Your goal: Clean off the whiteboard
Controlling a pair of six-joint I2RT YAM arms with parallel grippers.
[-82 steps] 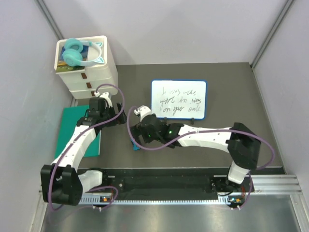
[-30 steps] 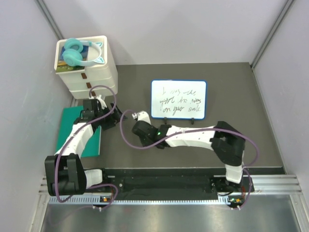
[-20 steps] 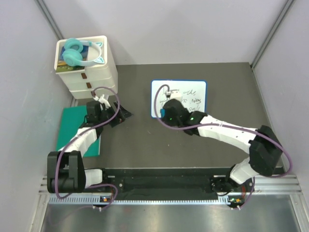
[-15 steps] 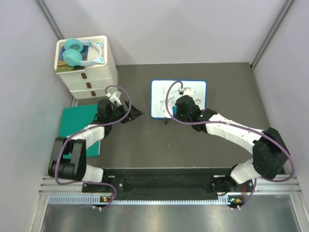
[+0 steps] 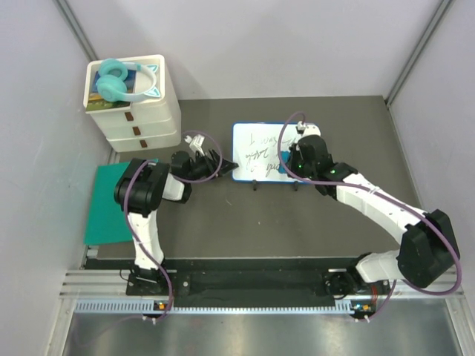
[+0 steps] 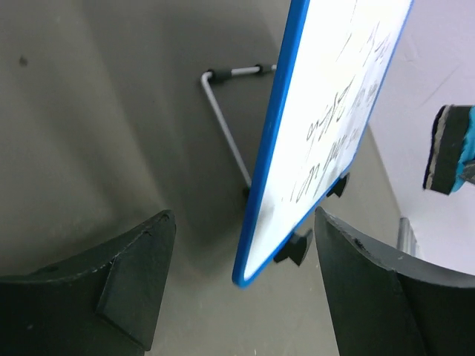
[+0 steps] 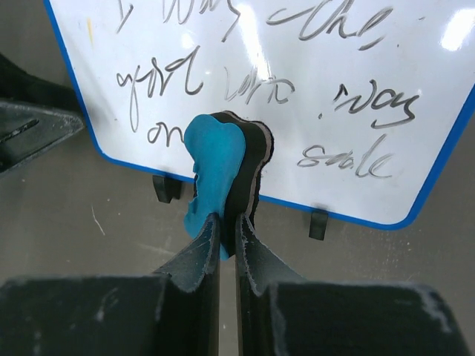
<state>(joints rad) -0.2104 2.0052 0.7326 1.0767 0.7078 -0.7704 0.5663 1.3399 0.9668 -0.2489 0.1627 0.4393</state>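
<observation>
Found the whiteboard [image 5: 256,152] propped at a tilt on a wire stand [image 6: 226,141] toward the back of the dark worktop [image 5: 223,215], with handwriting across its face. Saw the right end effector [image 7: 226,222] clamped on a blue-and-black eraser [image 7: 223,167], held in front of the board's lower part. Noted the left end effector [image 6: 243,222] spread wide at the board's left edge, with a blue-rimmed corner between its fingers.

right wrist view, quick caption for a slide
The right pincer, shut on a blue eraser, faces the whiteboard full of handwriting.

Dark table [image 5: 245,222], propped whiteboard [image 5: 256,156], green mat [image 5: 104,208], drawers [image 5: 133,111]
</observation>
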